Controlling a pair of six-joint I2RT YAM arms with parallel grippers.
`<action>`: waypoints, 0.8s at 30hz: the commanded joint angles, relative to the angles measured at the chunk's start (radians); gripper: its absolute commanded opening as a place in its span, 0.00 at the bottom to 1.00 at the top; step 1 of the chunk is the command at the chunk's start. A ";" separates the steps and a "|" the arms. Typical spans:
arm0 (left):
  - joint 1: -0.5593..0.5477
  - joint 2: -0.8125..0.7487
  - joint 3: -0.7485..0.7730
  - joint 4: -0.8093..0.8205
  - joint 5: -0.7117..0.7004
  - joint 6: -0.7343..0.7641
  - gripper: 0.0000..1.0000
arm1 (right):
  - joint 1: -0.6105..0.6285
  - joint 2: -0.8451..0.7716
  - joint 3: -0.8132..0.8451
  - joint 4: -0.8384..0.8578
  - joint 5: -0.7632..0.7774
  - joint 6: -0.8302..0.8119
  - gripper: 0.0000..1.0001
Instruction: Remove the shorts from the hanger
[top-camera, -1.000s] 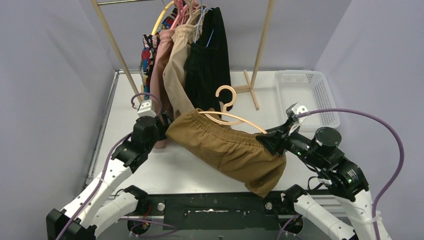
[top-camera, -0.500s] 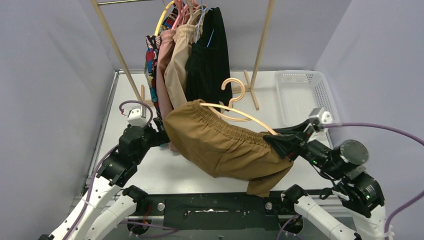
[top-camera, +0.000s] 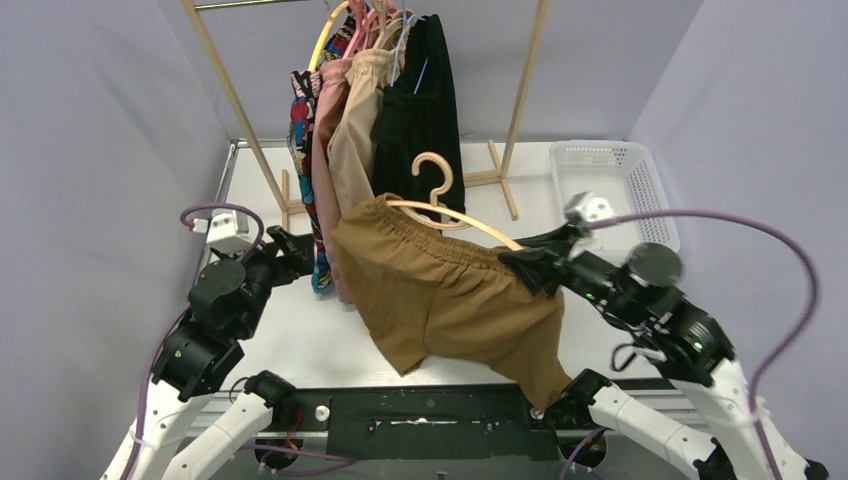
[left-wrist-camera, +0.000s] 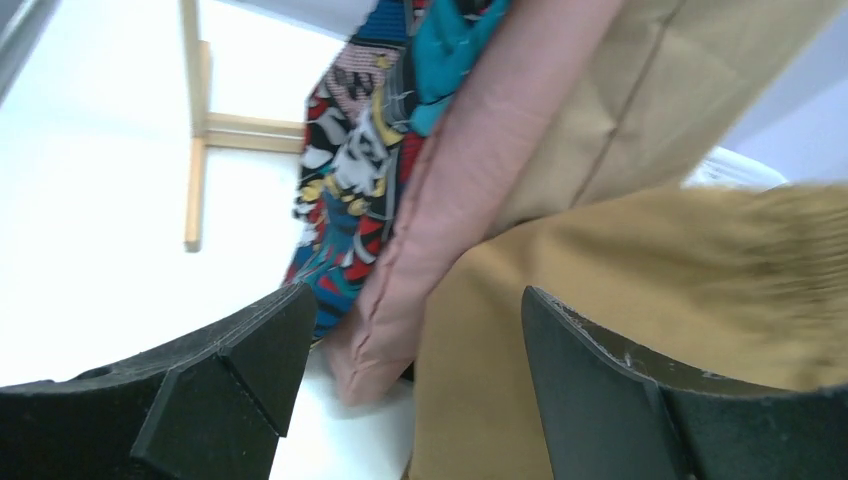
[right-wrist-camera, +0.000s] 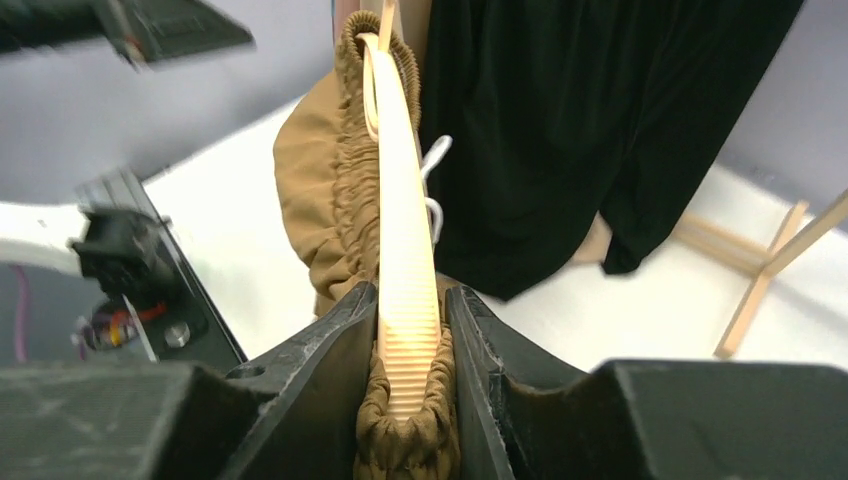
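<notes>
The right gripper (right-wrist-camera: 410, 300) is clamped on 1 end of a pale hanger (top-camera: 462, 222), pinching the gathered waistband along with it. This holds the mustard-brown shorts (top-camera: 450, 300) up in the air above the table (top-camera: 535, 170), between the 2 arms, with the waistband stretched along the hanger. The left gripper (left-wrist-camera: 400, 310) has its fingers apart and holds nothing. It faces the shorts' left edge, probably ready to grab the fabric. Other shorts (top-camera: 400, 110) hang on the rack behind.
</notes>
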 joint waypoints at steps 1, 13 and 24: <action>-0.002 -0.088 -0.021 -0.065 -0.162 -0.028 0.76 | 0.003 0.043 -0.120 0.115 -0.118 -0.089 0.00; -0.002 -0.023 -0.144 0.333 0.538 0.049 0.76 | 0.000 0.123 -0.296 0.327 -0.301 -0.069 0.00; -0.030 0.124 -0.245 0.607 0.587 -0.138 0.63 | 0.000 0.159 -0.318 0.378 -0.258 -0.045 0.00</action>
